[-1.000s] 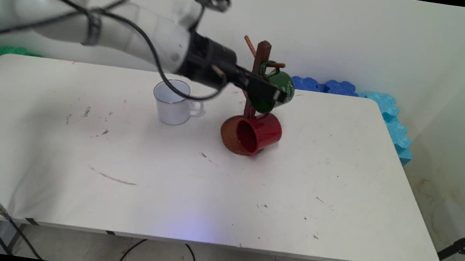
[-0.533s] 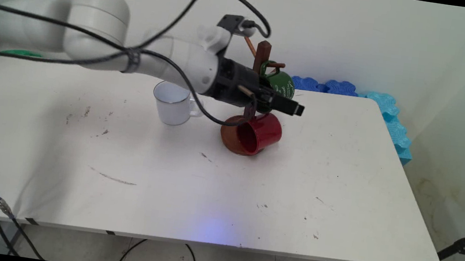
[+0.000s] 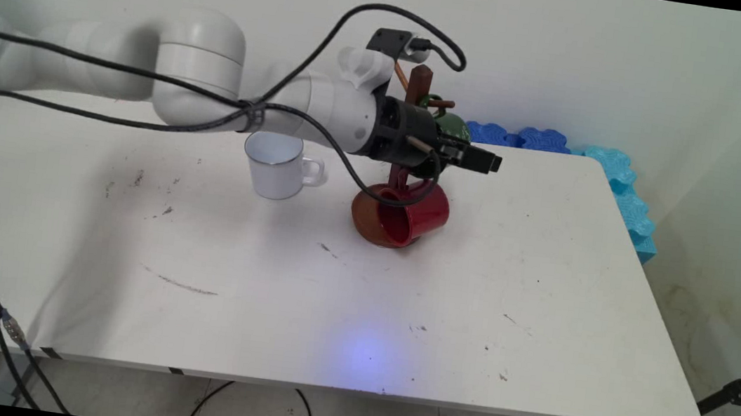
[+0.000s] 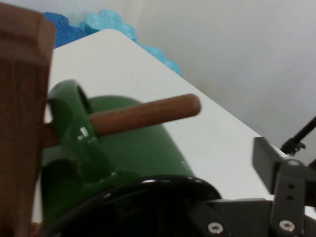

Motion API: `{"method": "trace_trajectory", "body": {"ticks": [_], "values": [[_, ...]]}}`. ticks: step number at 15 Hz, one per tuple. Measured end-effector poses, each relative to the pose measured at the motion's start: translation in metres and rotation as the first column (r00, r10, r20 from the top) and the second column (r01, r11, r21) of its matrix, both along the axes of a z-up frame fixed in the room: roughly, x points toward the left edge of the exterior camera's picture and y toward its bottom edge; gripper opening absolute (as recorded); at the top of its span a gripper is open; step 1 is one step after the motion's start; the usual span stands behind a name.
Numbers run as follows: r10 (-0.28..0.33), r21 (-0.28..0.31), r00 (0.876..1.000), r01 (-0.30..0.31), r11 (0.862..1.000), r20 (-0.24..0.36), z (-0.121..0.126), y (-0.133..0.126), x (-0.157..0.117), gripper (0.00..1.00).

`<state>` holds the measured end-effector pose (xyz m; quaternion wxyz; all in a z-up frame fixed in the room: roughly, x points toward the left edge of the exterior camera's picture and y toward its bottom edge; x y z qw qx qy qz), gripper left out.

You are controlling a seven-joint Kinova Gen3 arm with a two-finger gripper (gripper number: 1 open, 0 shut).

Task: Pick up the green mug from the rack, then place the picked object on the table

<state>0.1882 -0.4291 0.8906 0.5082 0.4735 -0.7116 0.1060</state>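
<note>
Beside the wooden mug tree (image 3: pixel 417 93) | gripper (image 3: pixel 486 160) is hovering empty, jaws spread | green mug (image 4: pixel 123 163) is hanging by its handle on a peg (image 4: pixel 148 112) | risk, I judge: any sideways nudge is dislodging it onto the red mug (image 3: pixel 412 214).
</note>
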Motion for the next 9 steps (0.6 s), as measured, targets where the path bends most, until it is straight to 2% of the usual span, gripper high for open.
{"method": "trace_trajectory", "body": {"ticks": [9], "values": [[0.027,-0.015,1.0,-0.027,1.0,0.0,-0.0095,-0.0009,-0.0054,0.0]]}}
